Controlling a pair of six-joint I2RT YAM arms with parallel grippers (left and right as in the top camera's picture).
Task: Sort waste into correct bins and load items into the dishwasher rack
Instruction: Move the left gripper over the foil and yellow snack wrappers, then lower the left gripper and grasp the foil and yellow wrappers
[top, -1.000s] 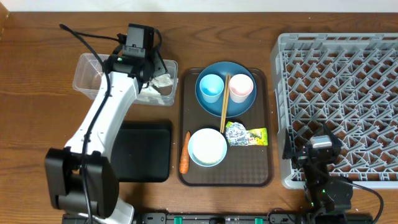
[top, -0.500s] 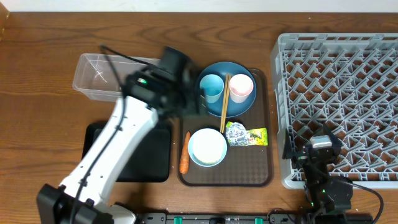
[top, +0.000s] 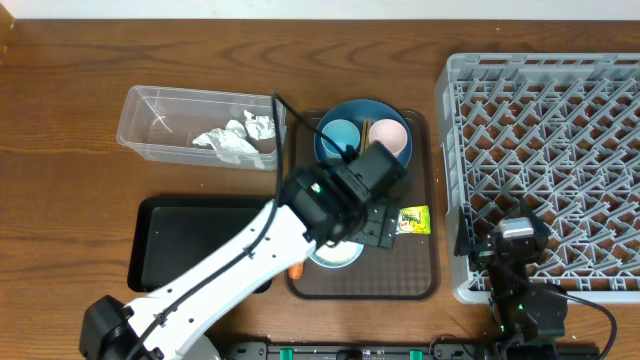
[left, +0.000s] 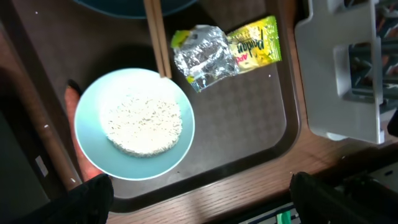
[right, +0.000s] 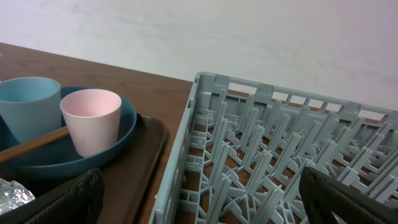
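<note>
My left gripper (top: 378, 222) is open and empty, hovering over the brown tray near the pale bowl (left: 134, 121), which holds white rice (left: 142, 123). Its fingers (left: 199, 200) frame the tray's front edge. Crumpled foil (left: 205, 53) lies on the yellow-green wrapper (left: 256, 45) right of the bowl. An orange carrot piece (left: 71, 99) peeks out left of the bowl. The dark-blue plate (right: 127, 121) carries the light-blue cup (right: 28, 106), the pink cup (right: 91, 118) and the chopsticks (left: 155, 37). White tissue (top: 235, 137) lies in the clear tub (top: 150, 115). My right gripper (right: 199, 199) is open and empty at the grey rack's (top: 545, 150) near-left corner.
The black tray (top: 195, 245) lies left of the brown serving tray (top: 420, 280). The left arm crosses the black tray and the brown tray's front left, hiding most of the bowl from above. The rack's corner (left: 342, 68) stands close to the brown tray's right edge.
The left arm has swung from over the clear tub to the right and forward, over the brown tray. The tissue now lies uncovered in the tub. The right arm has not moved.
</note>
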